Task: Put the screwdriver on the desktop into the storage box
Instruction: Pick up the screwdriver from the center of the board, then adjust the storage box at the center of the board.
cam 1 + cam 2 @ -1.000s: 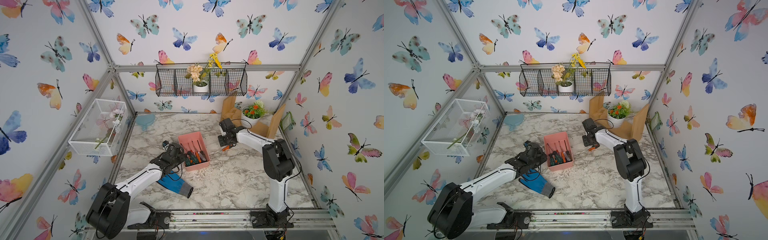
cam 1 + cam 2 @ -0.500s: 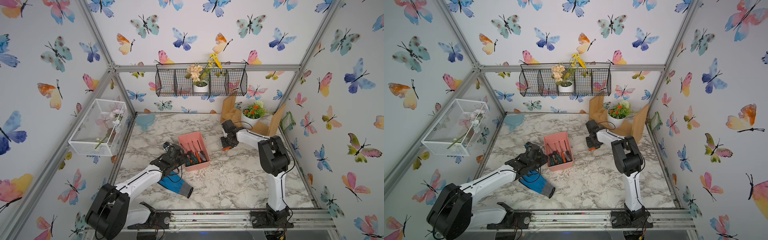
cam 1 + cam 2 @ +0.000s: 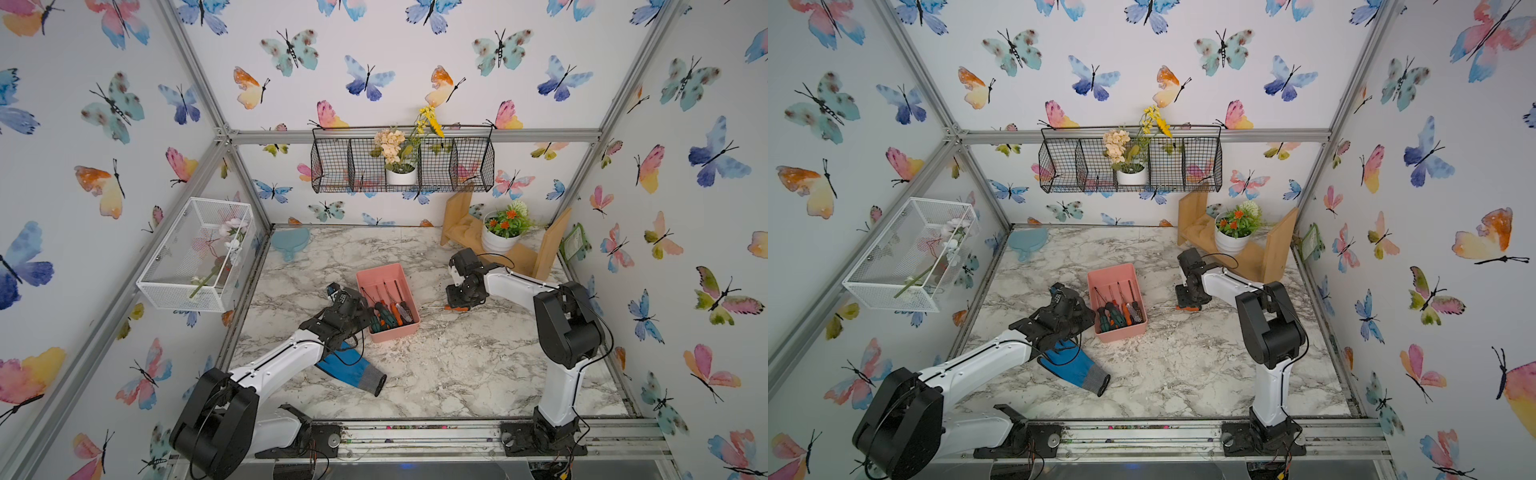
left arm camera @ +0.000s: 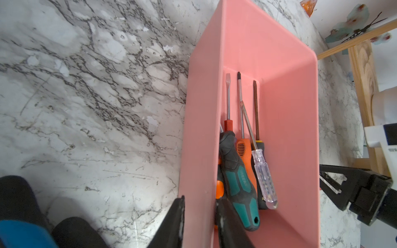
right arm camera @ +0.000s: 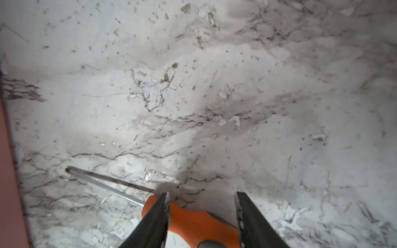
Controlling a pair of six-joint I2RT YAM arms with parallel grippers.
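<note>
An orange-handled screwdriver (image 3: 455, 308) (image 3: 1185, 308) lies on the marbled desktop (image 3: 457, 365), right of the pink storage box (image 3: 388, 274) (image 3: 1113, 274). My right gripper (image 3: 457, 301) (image 3: 1187, 301) (image 5: 202, 196) is low over it and open. Its jaws are above the orange handle (image 5: 193, 221), which runs crosswise from one to the other. The steel shaft (image 5: 103, 182) points toward the box. My left gripper (image 3: 368, 320) (image 3: 1088, 322) (image 4: 199, 199) is partly open astride the box's left wall (image 4: 199, 150), one finger outside and one inside.
Several screwdrivers (image 4: 236, 171) lie in the box. A blue glove (image 3: 349, 368) lies under my left arm. A wooden shelf with a potted plant (image 3: 503, 237) stands at the back right. A black wire basket (image 3: 403, 166) and a white mesh basket (image 3: 199, 249) hang on the walls.
My right arm has shifted its elbow and its gripper has come down a little toward the front, over the screwdriver. The left arm and the box have barely moved.
</note>
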